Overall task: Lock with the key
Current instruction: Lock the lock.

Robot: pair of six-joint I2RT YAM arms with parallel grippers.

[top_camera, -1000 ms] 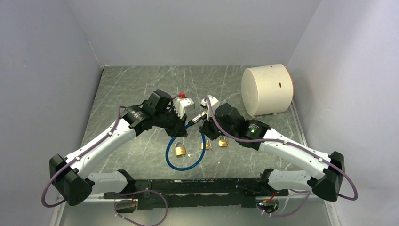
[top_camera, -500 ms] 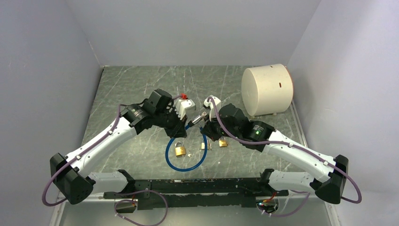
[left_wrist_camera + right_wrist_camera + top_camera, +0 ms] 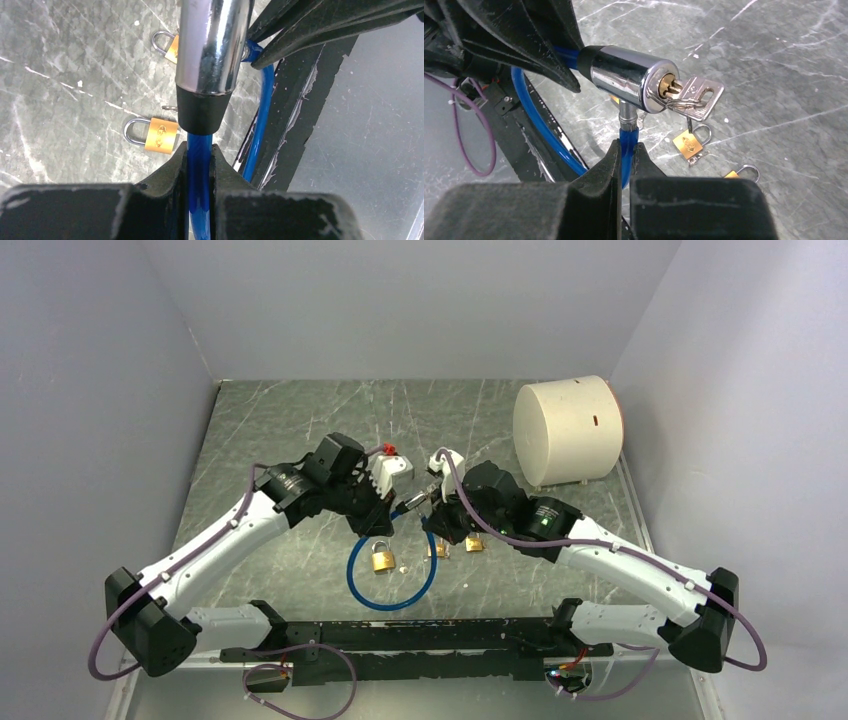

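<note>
The left gripper [image 3: 199,157] and right gripper [image 3: 625,152] clamp the blue coated cable [image 3: 262,115] beside the chrome lock cylinder [image 3: 624,80], so releasing for its silver key [image 3: 699,95] could unseat it.

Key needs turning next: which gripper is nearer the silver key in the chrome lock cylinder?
Right. The right gripper clamps the blue cable just below the silver key; the left gripper holds it behind the chrome lock cylinder, opposite the key.
</note>
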